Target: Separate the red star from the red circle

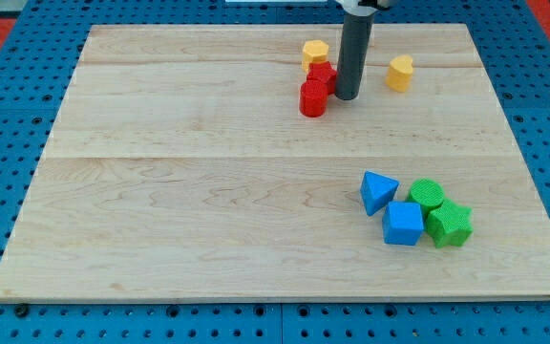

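Two red blocks touch each other near the view's top centre. The lower one (313,98) looks like the red circle. The upper one (323,75) looks like the red star and is partly hidden by the rod. My tip (346,96) rests on the board just right of the two red blocks, touching or nearly touching them. A yellow hexagon-like block (315,53) sits right above the red pair.
A yellow block (400,73) stands right of the rod. At the lower right lie a blue triangle (378,191), a blue cube (403,224), a green cylinder (427,195) and a green star-like block (449,225). The wooden board (160,191) is ringed by blue pegboard.
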Action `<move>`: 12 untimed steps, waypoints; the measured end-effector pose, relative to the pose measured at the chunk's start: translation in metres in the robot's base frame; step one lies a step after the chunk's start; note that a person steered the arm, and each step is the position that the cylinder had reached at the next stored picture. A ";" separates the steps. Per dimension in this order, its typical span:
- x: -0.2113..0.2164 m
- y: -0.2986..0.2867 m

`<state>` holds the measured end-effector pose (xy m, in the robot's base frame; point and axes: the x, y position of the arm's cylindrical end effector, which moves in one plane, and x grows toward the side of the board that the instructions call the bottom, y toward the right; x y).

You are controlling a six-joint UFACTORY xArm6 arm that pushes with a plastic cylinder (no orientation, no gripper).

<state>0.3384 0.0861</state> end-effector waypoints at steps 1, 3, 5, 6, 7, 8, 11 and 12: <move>0.000 -0.029; -0.025 -0.020; -0.006 -0.083; 0.003 -0.016; 0.008 0.008; 0.023 0.047; 0.049 -0.082; 0.045 -0.042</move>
<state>0.3839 0.0439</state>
